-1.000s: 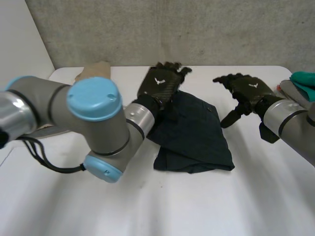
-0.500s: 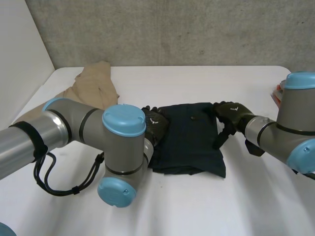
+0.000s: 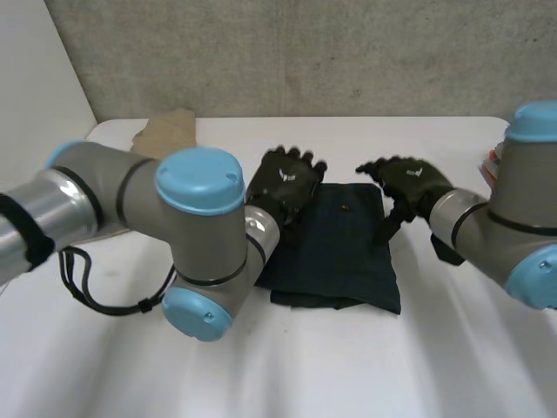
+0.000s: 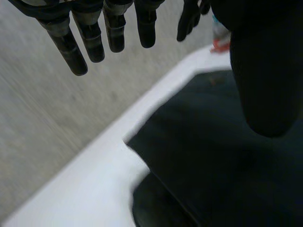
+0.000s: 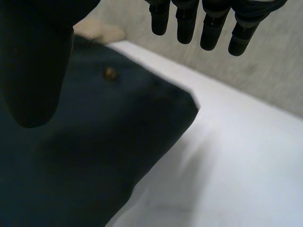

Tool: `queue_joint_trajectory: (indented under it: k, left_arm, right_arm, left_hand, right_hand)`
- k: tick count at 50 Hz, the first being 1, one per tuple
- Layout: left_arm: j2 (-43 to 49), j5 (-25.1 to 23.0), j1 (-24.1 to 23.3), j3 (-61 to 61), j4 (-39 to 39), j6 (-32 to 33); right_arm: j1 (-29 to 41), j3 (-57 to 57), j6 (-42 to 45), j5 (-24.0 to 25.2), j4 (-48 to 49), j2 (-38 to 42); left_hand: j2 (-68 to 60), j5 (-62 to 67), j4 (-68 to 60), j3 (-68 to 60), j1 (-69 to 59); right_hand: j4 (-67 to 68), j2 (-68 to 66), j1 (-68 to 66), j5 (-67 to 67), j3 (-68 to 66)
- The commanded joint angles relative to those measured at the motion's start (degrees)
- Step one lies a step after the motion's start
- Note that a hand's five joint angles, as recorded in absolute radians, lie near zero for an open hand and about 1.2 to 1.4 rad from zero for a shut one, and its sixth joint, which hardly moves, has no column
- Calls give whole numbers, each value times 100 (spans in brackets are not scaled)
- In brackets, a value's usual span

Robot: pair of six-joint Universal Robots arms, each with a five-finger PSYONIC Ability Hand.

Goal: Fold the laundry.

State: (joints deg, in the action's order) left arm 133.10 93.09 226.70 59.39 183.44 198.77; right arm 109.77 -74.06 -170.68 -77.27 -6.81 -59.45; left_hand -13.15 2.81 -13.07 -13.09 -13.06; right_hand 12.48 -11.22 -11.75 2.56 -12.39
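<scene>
A dark navy garment (image 3: 339,248) lies folded into a rough rectangle at the middle of the white table (image 3: 365,366). My left hand (image 3: 287,178) hovers over its far left corner, open, fingers straight, holding nothing. My right hand (image 3: 409,183) hangs open just off the far right corner, thumb pointing down beside the edge. In the left wrist view the straight fingers (image 4: 94,33) hang above the garment (image 4: 213,165). The right wrist view has the fingers (image 5: 208,23) in front of the grey wall, beyond the garment's corner (image 5: 94,142) and its small button (image 5: 110,72).
A tan cloth (image 3: 165,131) lies bunched at the table's back left, partly behind my left arm (image 3: 191,218). A red and teal item (image 3: 494,161) sits at the right edge by my right arm (image 3: 513,226). A grey wall stands behind the table.
Half a second ago both hands lay low against the garment's sides; they have since lifted back toward its far corners. The garment now lies squarer than a second ago.
</scene>
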Motion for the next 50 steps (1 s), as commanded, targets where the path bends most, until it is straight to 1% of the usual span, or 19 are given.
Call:
queue_joint_trajectory:
  k: [1,4,8,11,13,17,21,23,27,28,31,32,35,36,37,40,41,45,50]
  left_arm:
    - [734,-28,164,-251,-545,3]
    - [849,-63,191,-313,-668,3]
    - [858,-63,199,-340,-748,3]
    - [735,-63,234,-314,-757,-40]
    - [446,-72,235,-261,-757,-49]
    - [-20,-81,226,-120,-722,-76]
    - [-477,-89,217,-50,-713,-233]
    - [-670,-133,208,-6,-713,-347]
    - [-1162,-642,296,187,-713,-681]
    - [-1346,-991,409,274,-713,-813]
    - [-1585,-1625,586,442,-739,-1068]
    - [-1733,-2097,682,555,-739,-1278]
    - [-1962,-2803,823,706,-739,-1595]
    - [-2102,-3179,919,793,-739,-1753]
    - [-2165,-3340,981,820,-739,-1824]
    - [-2306,-3761,1122,917,-739,-1982]
    - [-2323,-3798,1140,943,-730,-1992]
    - [-2332,-3781,1149,970,-730,-2018]
    - [-2332,-3781,1149,1075,-722,-2000]
  right_arm:
    - [10,102,52,-51,21,776]
    - [1,199,263,-96,30,1022]
    - [1,243,640,-166,30,1093]
    - [1,269,887,-289,4,1067]
    - [1,278,966,-341,4,1032]
    - [-17,261,1010,-447,30,690]
    - [-34,50,1019,-570,398,171]
    - [18,-248,1019,-675,802,-154]
    - [36,-1100,1063,-702,1620,-980]
    - [36,-1311,1072,-685,1787,-1120]
    - [80,-2190,1081,-562,2411,-1560]
    - [106,-2401,1081,-509,2551,-1631]
    - [308,-3201,1054,-298,2965,-1702]
    - [361,-3385,1054,-263,3044,-1685]
    - [457,-3735,1072,-202,3254,-1676]
    - [537,-4072,1081,-192,3685,-1623]
    - [546,-4194,1037,-192,4009,-1501]
    - [624,-4213,1124,-192,4459,-957]
    - [678,-4029,1379,-219,4618,-525]
  left_hand:
    - [-60,94,-67,-65,-68]
    - [-60,94,-67,-65,-68]
    - [-60,94,-67,-65,-68]
    - [-60,94,-67,-65,-68]
    - [-43,77,-50,-49,-51]
    - [-26,61,-34,-32,-35]
    - [58,-24,50,52,50]
    - [58,-24,50,52,50]
    - [8,27,0,2,-1]
    - [8,27,0,2,-1]
    - [-26,60,-34,-32,-35]
    - [-26,60,-34,-32,-35]
    - [-43,77,-50,-48,-51]
    - [-43,77,-50,-49,-51]
    - [-43,77,-50,-49,-51]
    - [-26,60,-34,-32,-35]
    - [-43,77,-50,-48,-51]
    - [-43,77,-50,-49,-51]
    - [-43,77,-50,-49,-51]
  right_hand:
    - [-248,122,175,-256,239]
    - [-248,122,175,-256,239]
    - [-248,122,175,-256,239]
    - [-248,122,175,-256,239]
    - [-248,122,175,-256,239]
    - [-248,122,175,-256,239]
    - [-248,122,175,-256,239]
    - [-248,122,175,-256,239]
    - [-248,122,175,-256,239]
    - [-248,122,175,-256,239]
    - [-248,122,175,-256,239]
    - [-248,122,175,-256,239]
    - [-248,122,175,-256,239]
    - [-248,122,175,-256,239]
    - [-248,122,175,-256,239]
    - [-248,122,175,-256,239]
    - [-248,122,175,-256,239]
    - [-248,122,175,-256,239]
    - [-248,122,175,-256,239]
